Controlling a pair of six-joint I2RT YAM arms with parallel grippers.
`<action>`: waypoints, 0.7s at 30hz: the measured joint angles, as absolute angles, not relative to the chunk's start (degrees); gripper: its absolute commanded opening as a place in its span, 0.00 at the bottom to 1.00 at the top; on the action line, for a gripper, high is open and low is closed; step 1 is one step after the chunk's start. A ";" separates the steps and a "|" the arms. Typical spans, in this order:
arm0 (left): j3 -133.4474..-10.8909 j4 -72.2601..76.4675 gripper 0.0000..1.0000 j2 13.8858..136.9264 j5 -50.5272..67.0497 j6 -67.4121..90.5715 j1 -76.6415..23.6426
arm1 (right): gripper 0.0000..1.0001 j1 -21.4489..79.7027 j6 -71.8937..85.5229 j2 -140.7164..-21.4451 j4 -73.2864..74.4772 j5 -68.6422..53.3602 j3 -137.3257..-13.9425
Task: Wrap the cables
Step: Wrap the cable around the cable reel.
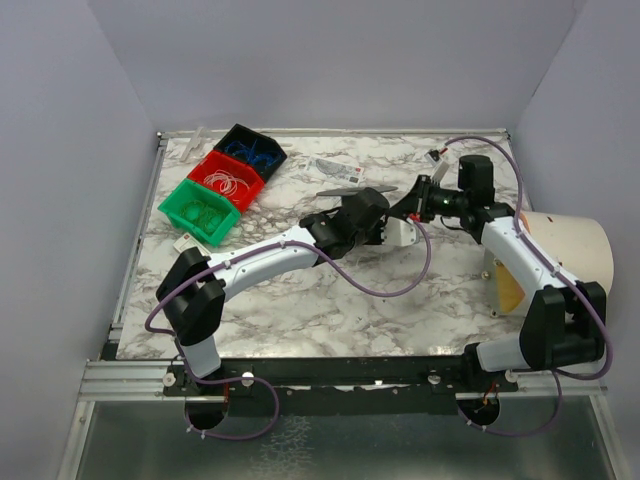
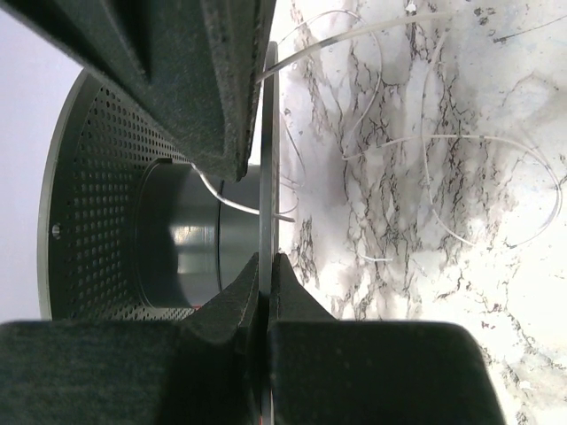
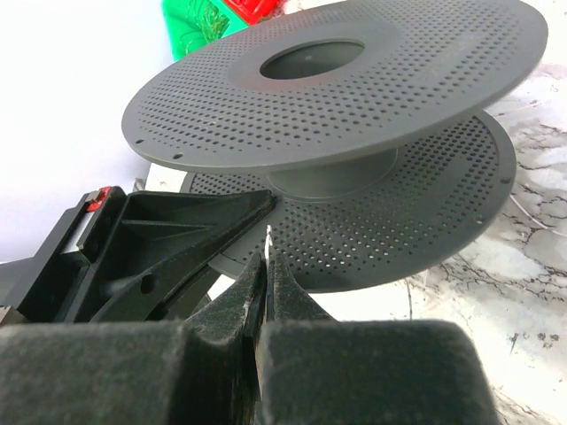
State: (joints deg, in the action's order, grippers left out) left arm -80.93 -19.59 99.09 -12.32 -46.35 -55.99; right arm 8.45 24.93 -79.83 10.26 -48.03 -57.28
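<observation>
Top view: the left gripper [image 1: 382,222] and right gripper [image 1: 412,198] meet tip to tip, just beside each other, a bit far of centre over the marble table [image 1: 300,300]. Jaw state can't be read from up here. At far left a green bin [image 1: 198,210], red bin [image 1: 227,180] and black bin [image 1: 250,150] sit in a diagonal row, side by side. Left wrist view: the left gripper's pads pinch the thin rim of one flange of the spool [image 2: 97,221], a dark grey perforated 2-flange reel w/ a nearly bare hub. The cable [image 2: 306,50] (pale and thin, not dark) comes off the hub, crosses the flange edge, and lies in loose loops on the marble beyond. Right wrist view: the right gripper's pads are pressed almost together on a thin pale sliver, apparently the cable. The spool sits just past the tips, tilted, centre hole showing, w/ the green and red bins behind it. Can't tell if the spool rests on the table.
</observation>
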 measured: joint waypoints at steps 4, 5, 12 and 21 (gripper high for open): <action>-80.93 -19.84 0.00 99.09 -11.44 -46.74 -55.99 | 0.05 8.58 23.44 -80.36 11.94 -48.58 -58.24; -80.93 -19.97 0.00 99.09 -11.20 -46.78 -55.99 | 0.05 8.58 22.96 -80.38 12.45 -48.66 -58.26; -80.95 -21.54 0.00 99.09 -10.26 -47.24 -55.99 | 0.22 8.84 20.36 -80.38 15.64 -48.71 -58.98; -80.99 -22.83 0.00 99.09 -9.63 -47.59 -55.99 | 0.30 8.95 16.51 -80.47 19.20 -48.66 -60.93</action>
State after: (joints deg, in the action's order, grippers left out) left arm -80.99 -22.83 99.09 -9.63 -47.59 -55.99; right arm 8.95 16.51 -80.47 19.20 -48.66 -60.93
